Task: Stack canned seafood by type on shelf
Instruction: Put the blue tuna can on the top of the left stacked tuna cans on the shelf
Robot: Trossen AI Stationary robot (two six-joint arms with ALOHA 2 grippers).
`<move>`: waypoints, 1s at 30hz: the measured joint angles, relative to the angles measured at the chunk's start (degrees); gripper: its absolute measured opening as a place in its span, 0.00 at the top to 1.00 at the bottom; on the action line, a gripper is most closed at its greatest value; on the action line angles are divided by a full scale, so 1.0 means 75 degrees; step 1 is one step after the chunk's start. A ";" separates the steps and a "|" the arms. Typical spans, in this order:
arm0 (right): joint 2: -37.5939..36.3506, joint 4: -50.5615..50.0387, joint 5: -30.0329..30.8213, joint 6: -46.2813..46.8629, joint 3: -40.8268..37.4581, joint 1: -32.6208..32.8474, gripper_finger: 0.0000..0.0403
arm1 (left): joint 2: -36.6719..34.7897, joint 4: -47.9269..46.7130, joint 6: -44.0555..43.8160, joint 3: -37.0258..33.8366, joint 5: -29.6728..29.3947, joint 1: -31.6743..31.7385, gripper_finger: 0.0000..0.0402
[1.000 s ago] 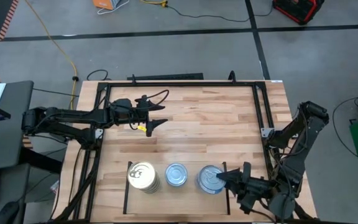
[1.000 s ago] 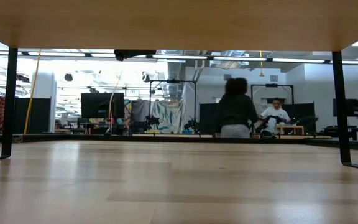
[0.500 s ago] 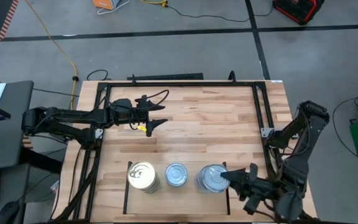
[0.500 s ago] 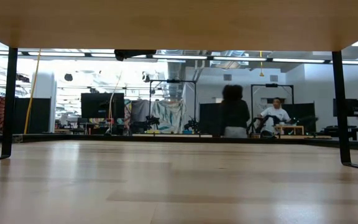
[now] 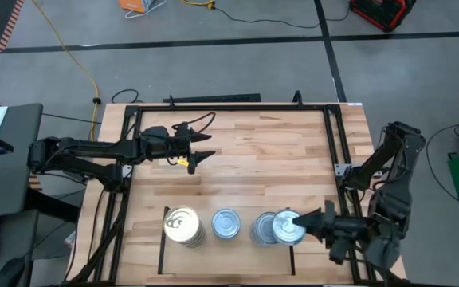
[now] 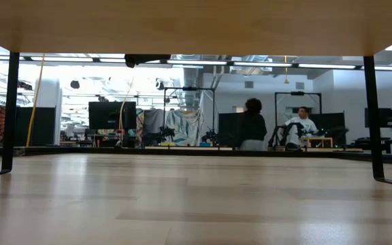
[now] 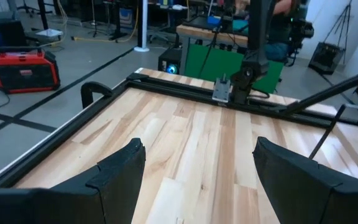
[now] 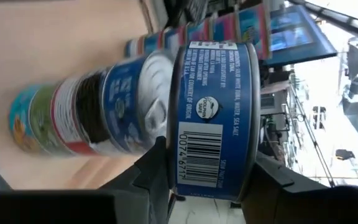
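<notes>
**Right gripper holds a blue tin beside the shelf stacks**

Here the shelf (image 5: pixel 241 214) carries a gold-topped stack (image 5: pixel 182 225) and two silver-topped stacks (image 5: pixel 226 223). Just right of them, the right gripper (image 5: pixel 306 226) clamps a blue-sided tin (image 8: pixel 211 118). Stack heights are hard to judge. The left gripper (image 5: pixel 203 148) hangs open, well beyond the shelf.

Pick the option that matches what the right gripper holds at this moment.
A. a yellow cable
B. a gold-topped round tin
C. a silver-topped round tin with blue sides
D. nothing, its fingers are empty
C: the right gripper is shut on a silver-topped round tin with blue sides, held beside the right-hand stack on the light wood shelf.
</notes>
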 joint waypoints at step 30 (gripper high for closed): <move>0.0262 0.0252 -0.1036 -0.2549 -0.0009 -0.1043 0.56 | -0.0003 0.0200 -0.1181 0.0000 -0.0474 0.0000 0.28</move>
